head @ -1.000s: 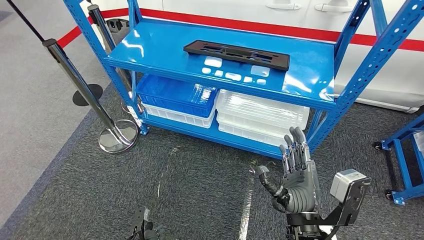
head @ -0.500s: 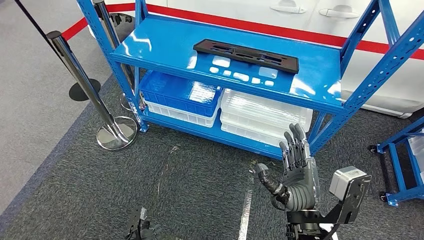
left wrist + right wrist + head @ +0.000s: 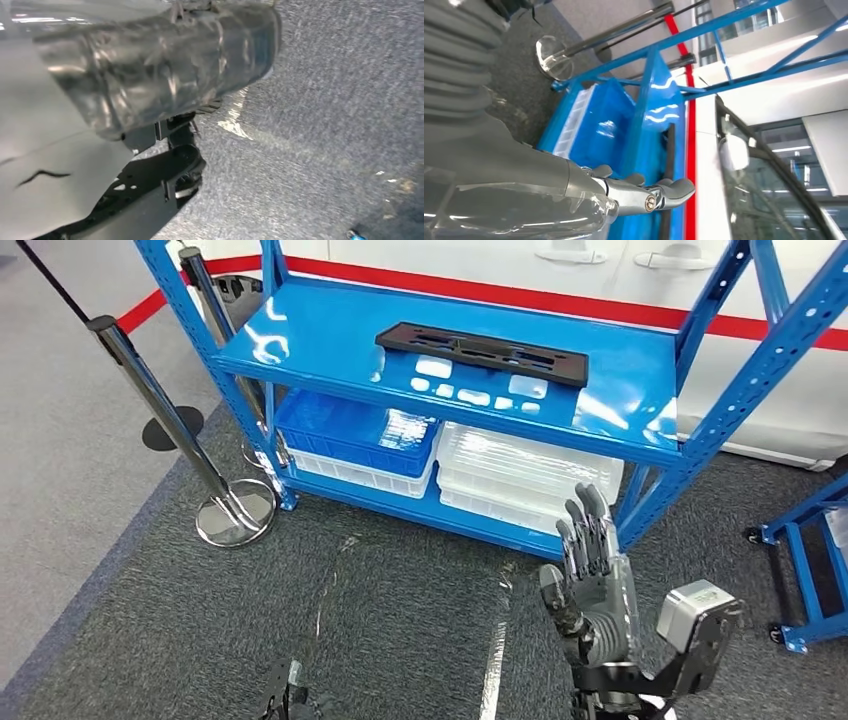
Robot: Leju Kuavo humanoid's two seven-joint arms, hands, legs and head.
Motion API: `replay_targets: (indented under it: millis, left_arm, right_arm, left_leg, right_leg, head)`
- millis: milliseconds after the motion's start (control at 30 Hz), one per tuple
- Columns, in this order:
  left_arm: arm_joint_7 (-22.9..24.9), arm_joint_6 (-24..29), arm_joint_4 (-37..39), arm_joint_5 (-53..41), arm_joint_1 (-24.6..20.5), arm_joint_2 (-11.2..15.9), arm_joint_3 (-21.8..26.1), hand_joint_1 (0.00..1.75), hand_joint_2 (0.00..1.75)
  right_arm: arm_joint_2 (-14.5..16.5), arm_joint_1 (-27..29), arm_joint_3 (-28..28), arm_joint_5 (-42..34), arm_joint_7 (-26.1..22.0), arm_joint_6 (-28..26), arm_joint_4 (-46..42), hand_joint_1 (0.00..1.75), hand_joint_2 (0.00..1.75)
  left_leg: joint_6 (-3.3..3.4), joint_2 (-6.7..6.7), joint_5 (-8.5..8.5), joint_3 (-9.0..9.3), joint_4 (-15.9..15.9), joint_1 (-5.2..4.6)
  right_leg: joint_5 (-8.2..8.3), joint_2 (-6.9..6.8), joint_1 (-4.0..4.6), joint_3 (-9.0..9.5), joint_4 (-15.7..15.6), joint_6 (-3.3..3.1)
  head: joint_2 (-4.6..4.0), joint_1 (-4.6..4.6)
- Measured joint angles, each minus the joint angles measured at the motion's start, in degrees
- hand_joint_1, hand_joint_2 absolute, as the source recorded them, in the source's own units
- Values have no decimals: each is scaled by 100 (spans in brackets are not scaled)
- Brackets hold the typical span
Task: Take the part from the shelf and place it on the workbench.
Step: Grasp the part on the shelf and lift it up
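**Legible markings: none**

No text, label, brand, number or sign can be read in any view. The pale patches along the front edge of the blue shelf (image 3: 600, 370) top look like light reflections, possibly not print.

Glossy blue metal shelf (image 3: 620, 390), matt black part (image 3: 480, 352), rough grey carpet (image 3: 400, 610).

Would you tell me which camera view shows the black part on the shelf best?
The head view: the part lies whole and flat on the top shelf. The right wrist view catches it edge-on as a thin dark strip. The left wrist view looks at the carpet instead.
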Motion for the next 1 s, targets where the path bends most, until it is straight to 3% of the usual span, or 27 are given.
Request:
replay_targets:
  millis: [67,100,133,167,233,300,400,467,567,600,633,700,767,867,933,1000]
  left_arm:
    - [10,2,2,4,5,-1,-6,0,0]
    - [16,3,4,7,15,0,-9,0,0]
    - [20,5,6,10,25,0,-12,0,0]
    - [23,8,9,14,31,0,-13,0,0]
    - [25,14,14,17,25,-1,-14,0,0]
    - [26,17,16,19,7,-3,-14,0,0]
    - [27,21,21,20,16,2,-16,0,0]
    - [26,26,27,20,18,8,-16,0,0]
    - [28,25,30,20,-1,5,-21,0,0]
    - [30,24,31,20,3,4,-24,0,0]
    - [31,24,33,20,10,4,-27,0,0]
    - [31,24,36,21,16,3,-29,0,0]
    - [29,22,38,24,8,3,-33,0,0]
    - [24,22,45,37,26,6,-40,0,0]
    - [21,23,49,53,40,7,-44,0,0]
    - [19,24,51,66,24,7,-47,0,0]
  right_arm:
    - [-7,-9,31,215,76,0,1,0,0]
    - [-10,-9,50,338,129,0,2,0,0]
    - [-12,-9,68,442,182,0,2,0,0]
    - [-12,-9,85,539,230,0,2,0,0]
    - [-12,-9,110,661,299,0,2,0,0]
    - [-12,-7,122,700,343,-1,1,0,0]
    - [-15,-10,131,712,374,-2,-3,0,0]
    - [-25,-17,135,726,374,-3,-5,0,0]
    - [-37,-1,144,739,377,-4,-2,0,0]
    - [-40,7,146,742,379,-4,1,0,0]
    - [-44,12,147,745,380,-4,2,0,0]
    - [-54,15,148,747,382,-4,4,0,0]
    - [-64,10,148,698,364,-4,8,0,0]
    - [-67,12,149,520,236,-4,9,0,0]
    - [-66,14,148,445,170,-4,8,0,0]
    - [-65,13,148,415,149,-3,8,0,0]
  left_leg:
    - [-57,2,-200,-420,731,46]
    - [-75,5,-155,-556,887,64]
    - [-83,15,-3,-577,810,74]
    - [-81,47,234,-487,516,79]
    - [-55,218,586,-187,-202,47]
    - [11,329,626,-48,-530,-10]
    - [108,198,600,-14,-615,-26]
    - [178,98,598,63,-678,-1]
    - [253,-68,551,129,-681,0]
    - [261,-134,525,155,-673,-3]
    - [263,-203,495,190,-663,-5]
    - [249,-325,413,270,-628,1]
    - [205,-415,327,296,-568,-14]
    - [132,-473,292,258,-551,-12]
    - [80,-365,220,213,-453,-7]
    - [11,-172,6,-46,51,7]
  right_leg:
    - [-28,-59,3,37,-6,-20]
    - [-51,-89,4,62,-5,-24]
    - [-79,-121,4,96,-5,-21]
    - [-113,-155,2,144,-6,-12]
    - [-185,-222,13,233,-9,28]
    - [-233,-294,36,265,-16,82]
    - [-302,-390,36,304,-15,162]
    - [-494,-253,21,169,331,193]
    - [-862,-53,30,-499,1463,183]
    - [-837,-39,34,-669,1656,178]
    - [-689,-28,36,-732,1626,169]
    - [-164,24,35,-571,986,143]
    - [117,99,41,-348,369,116]
    - [86,140,41,-269,173,69]
    - [87,130,27,-239,129,29]
    - [67,91,16,-176,92,-17]
  head:
    - [0,-28]
    - [0,-27]
    - [0,-28]
    - [0,-30]
    - [0,-27]
    - [0,-20]
    - [0,-10]
    - [0,6]
    - [0,36]
    - [0,35]
    - [0,35]
    - [0,39]
    - [0,58]
    - [0,61]
    - [0,47]
    - [0,34]
